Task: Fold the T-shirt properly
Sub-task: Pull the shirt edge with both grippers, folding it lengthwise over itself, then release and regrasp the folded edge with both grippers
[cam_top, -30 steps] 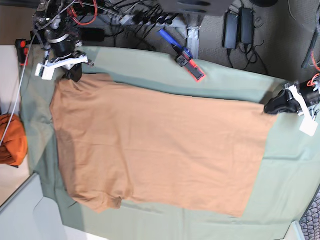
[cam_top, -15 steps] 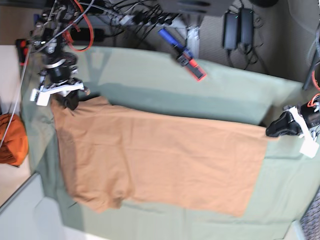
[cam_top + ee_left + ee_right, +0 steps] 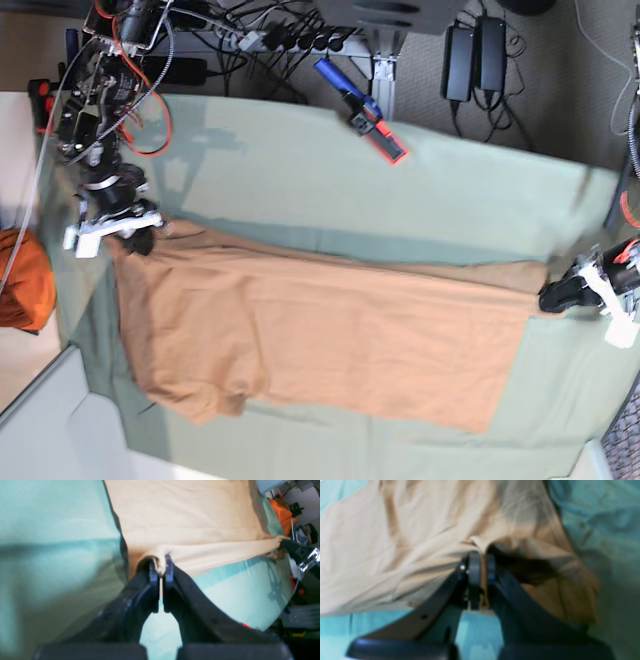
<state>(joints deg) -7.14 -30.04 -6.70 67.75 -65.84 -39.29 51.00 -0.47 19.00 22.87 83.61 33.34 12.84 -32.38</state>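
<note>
The tan T-shirt (image 3: 320,330) lies lengthwise on the pale green sheet (image 3: 300,170), its far edge lifted and drawn over the rest. In the base view my left gripper (image 3: 548,297) is at the shirt's far right corner. The left wrist view shows this gripper (image 3: 161,565) shut on a pinch of the shirt's edge (image 3: 187,517). My right gripper (image 3: 138,243) is at the far left corner. In the right wrist view, it (image 3: 481,560) is shut on bunched cloth (image 3: 395,542). A sleeve sticks out at the near left (image 3: 205,400).
A darker orange cloth bundle (image 3: 25,280) sits off the sheet's left edge. A blue and red clamp (image 3: 365,110) grips the sheet's far edge. Cables and power bricks (image 3: 475,50) lie beyond the table. The green sheet extends bare behind the shirt.
Both grippers have moved toward the near side, pulling the shirt's far edge with them. The visible shirt is narrower and more green sheet shows behind it.
</note>
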